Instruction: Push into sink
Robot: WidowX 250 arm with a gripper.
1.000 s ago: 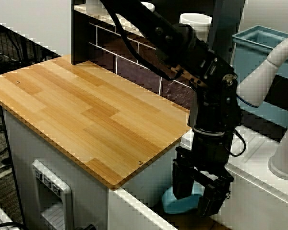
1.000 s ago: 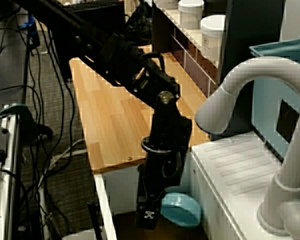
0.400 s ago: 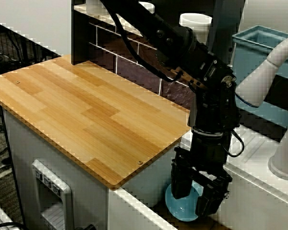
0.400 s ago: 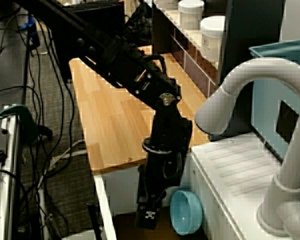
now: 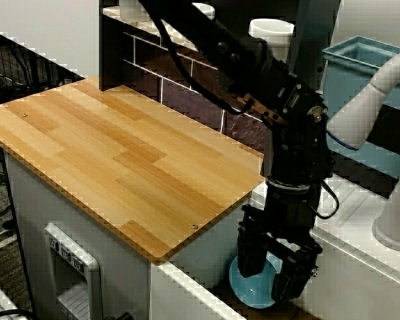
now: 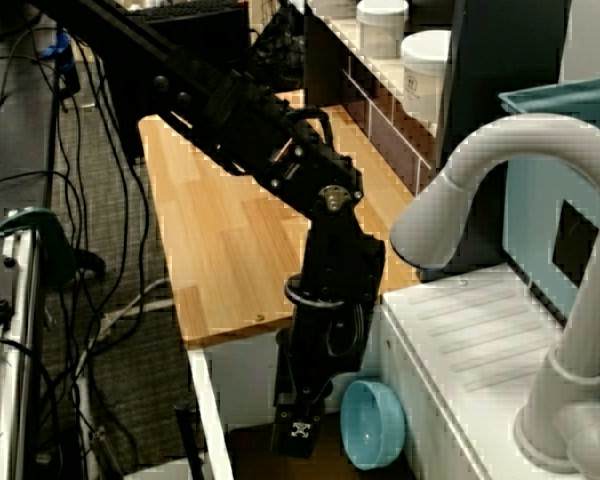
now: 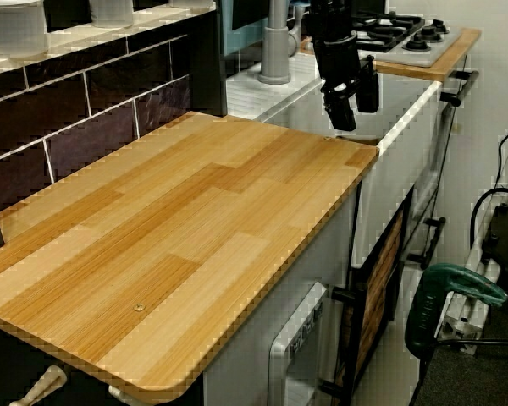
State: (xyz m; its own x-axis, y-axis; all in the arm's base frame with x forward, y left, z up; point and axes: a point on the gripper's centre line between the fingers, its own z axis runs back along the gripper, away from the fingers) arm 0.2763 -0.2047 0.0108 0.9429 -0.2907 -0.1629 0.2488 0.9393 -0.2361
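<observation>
A small blue bowl point(image 5: 255, 289) stands tipped on its edge down in the sink point(image 5: 184, 288), its hollow facing left in the side view point(image 6: 372, 422). My gripper point(image 5: 269, 279) hangs low inside the basin, pointing down, with its black fingers point(image 5: 251, 253) apart. The front view shows the bowl behind and below the fingers. From the side, my gripper point(image 6: 298, 438) is just left of the bowl, and I cannot tell whether they touch. In the view along the counter, my gripper point(image 7: 350, 100) shows open past the counter's far corner; the bowl is hidden there.
A wooden countertop point(image 5: 120, 160) borders the sink on the left. The grey faucet point(image 6: 510, 200) arches over the ridged white drainboard point(image 6: 470, 330) on the right. A teal bin point(image 5: 360, 67) and white jars point(image 5: 270, 30) stand behind. A stove point(image 7: 406, 34) lies beyond the sink.
The bowl went from lying flat on the sink floor to standing on its edge. My gripper has barely shifted and stays open.
</observation>
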